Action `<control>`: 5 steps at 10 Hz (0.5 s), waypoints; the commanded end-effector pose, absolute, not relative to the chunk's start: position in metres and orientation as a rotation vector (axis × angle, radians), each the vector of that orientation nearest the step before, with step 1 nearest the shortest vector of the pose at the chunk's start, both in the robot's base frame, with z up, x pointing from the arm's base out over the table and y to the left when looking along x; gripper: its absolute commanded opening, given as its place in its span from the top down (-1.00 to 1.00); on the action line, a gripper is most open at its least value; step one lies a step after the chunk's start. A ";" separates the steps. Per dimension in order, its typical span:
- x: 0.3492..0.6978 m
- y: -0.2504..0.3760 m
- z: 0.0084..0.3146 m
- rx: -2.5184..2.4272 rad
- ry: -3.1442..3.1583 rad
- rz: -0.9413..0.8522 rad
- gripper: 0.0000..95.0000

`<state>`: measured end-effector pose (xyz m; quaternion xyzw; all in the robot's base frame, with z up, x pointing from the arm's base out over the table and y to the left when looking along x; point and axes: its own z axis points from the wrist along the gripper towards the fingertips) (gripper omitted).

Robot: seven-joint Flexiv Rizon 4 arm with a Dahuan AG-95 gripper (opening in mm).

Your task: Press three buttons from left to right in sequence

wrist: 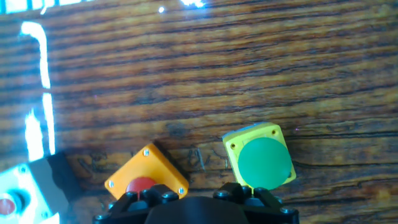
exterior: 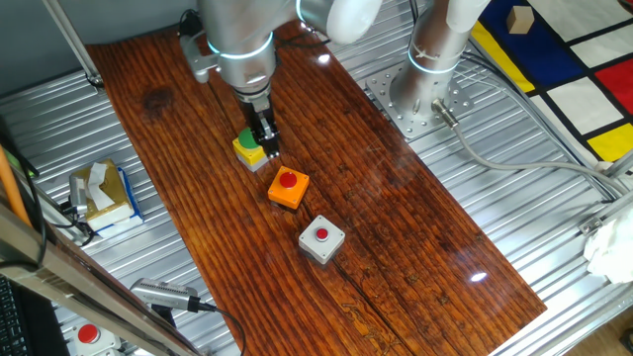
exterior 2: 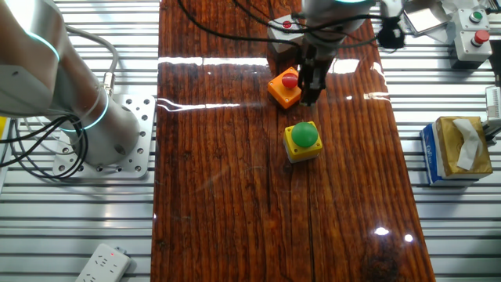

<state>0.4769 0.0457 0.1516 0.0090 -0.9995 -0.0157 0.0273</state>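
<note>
Three button boxes lie in a diagonal row on the wooden table (exterior: 396, 227). The yellow box with green cap (exterior: 249, 148) also shows in the other fixed view (exterior 2: 302, 139) and the hand view (wrist: 264, 160). The orange box with red cap (exterior: 288, 187) (exterior 2: 285, 86) (wrist: 146, 177) is in the middle. The grey box with red cap (exterior: 321, 238) (wrist: 15, 198) is last, partly hidden behind the arm in the other fixed view (exterior 2: 283, 35). My gripper (exterior: 268, 148) (exterior 2: 309, 98) points down between the yellow and orange boxes. The fingertips are open and empty.
A tissue box (exterior: 104, 193) (exterior 2: 460, 149) sits off the table on the metal bench. A fourth red button in a whitish housing (exterior: 87, 334) lies at the bench corner. The arm's base (exterior: 425, 94) (exterior 2: 109, 141) stands beside the table. A power strip (exterior 2: 102, 262) lies nearby.
</note>
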 end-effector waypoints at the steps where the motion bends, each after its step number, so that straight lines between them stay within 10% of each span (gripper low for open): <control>1: 0.476 0.045 0.151 0.210 -3.080 -0.036 -0.20; 5: 0.476 0.045 0.151 0.294 -3.103 -0.031 -0.20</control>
